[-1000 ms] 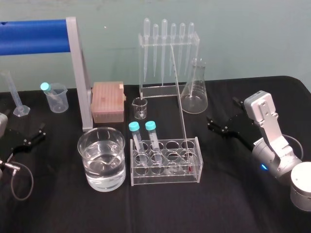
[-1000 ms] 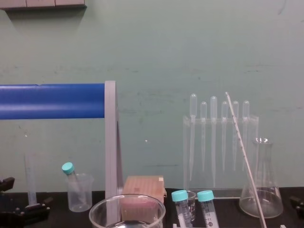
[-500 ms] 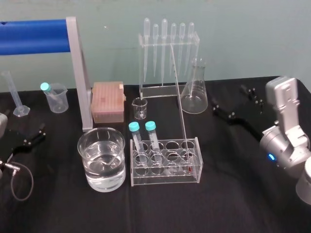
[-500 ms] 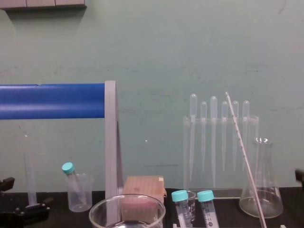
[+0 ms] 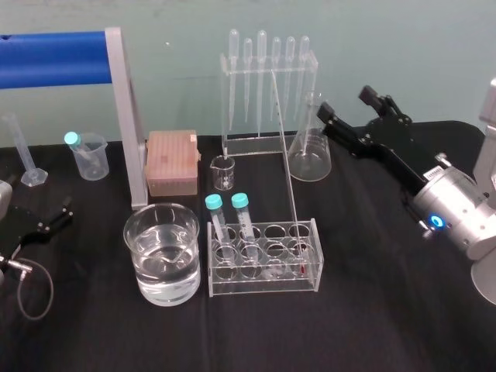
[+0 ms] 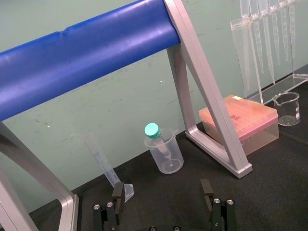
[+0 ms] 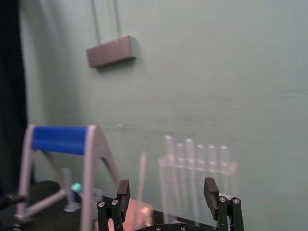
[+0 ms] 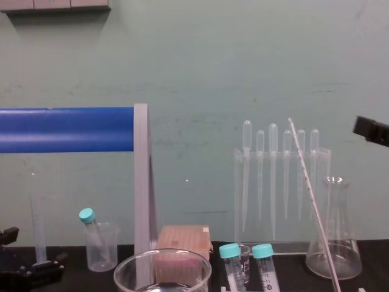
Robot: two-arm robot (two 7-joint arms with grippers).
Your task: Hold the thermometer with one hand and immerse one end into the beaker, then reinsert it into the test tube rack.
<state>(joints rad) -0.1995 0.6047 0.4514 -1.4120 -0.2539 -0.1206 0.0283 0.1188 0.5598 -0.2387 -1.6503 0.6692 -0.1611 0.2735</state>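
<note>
Risen and swung leftward, your black narrow-fingered right gripper [image 5: 342,102], fingers spread and empty, hangs right of the thin clear glass thermometer [image 5: 287,167], whose stem stands steeply upright; your left gripper [image 5: 62,213] idles near-left.

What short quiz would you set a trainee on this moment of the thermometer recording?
1. True or false: the thermometer leans in the test tube rack, held by no pincer.
2. Which pincer hovers open beside the conical flask? A) left B) right
3. Fill in: the beaker holds clear ____.

Key: 1 true. 2 B, the right pincer; the left pincer is parked open at the left edge of the table. 3 liquid.
</note>
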